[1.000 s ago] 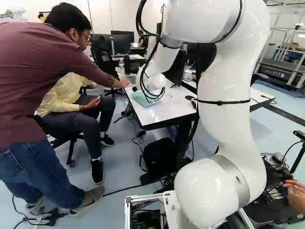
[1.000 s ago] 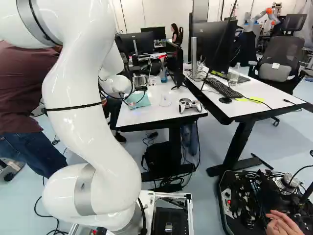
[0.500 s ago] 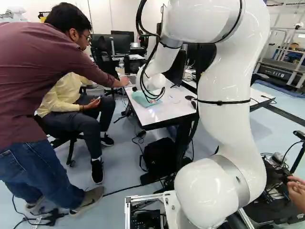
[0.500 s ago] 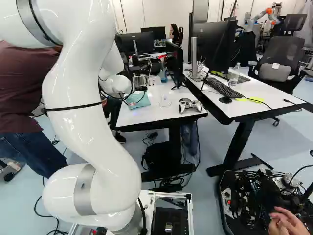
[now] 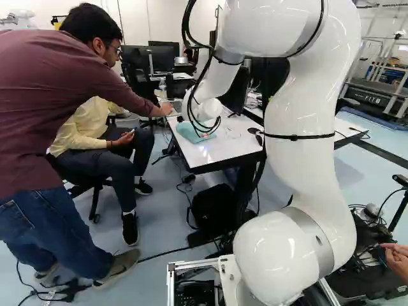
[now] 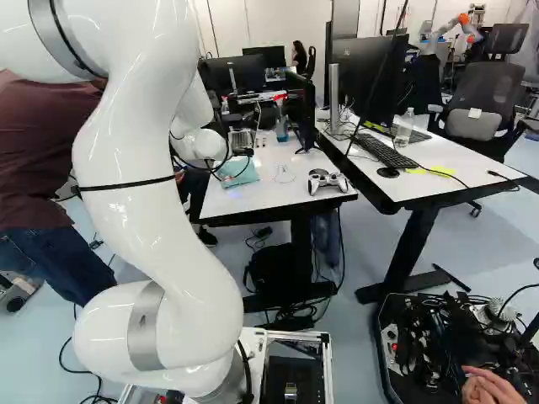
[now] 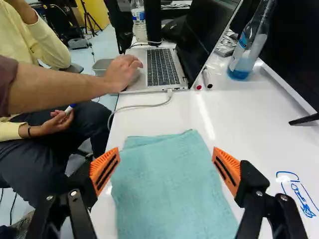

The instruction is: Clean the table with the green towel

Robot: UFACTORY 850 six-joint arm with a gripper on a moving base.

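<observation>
Nothing plainly shifts against the earlier frame: the base, the arm [image 5: 303, 146] and the green towel [image 7: 167, 184] keep their places. Seen from the gripper [image 5: 204, 133], with twelve o'clock dead ahead, blue marker scrawl [image 7: 298, 193] sits near three on the white table [image 7: 224, 117], a bottle [image 7: 247, 47] with a blue label near one, and a laptop [image 7: 162, 67] at twelve, under a person's hand [image 7: 122, 74]. The towel lies on the table between the fingers, which stand wide apart

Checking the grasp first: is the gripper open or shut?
Open: the gripper has its orange pads wide apart, with the green towel showing between them, ungripped.
</observation>
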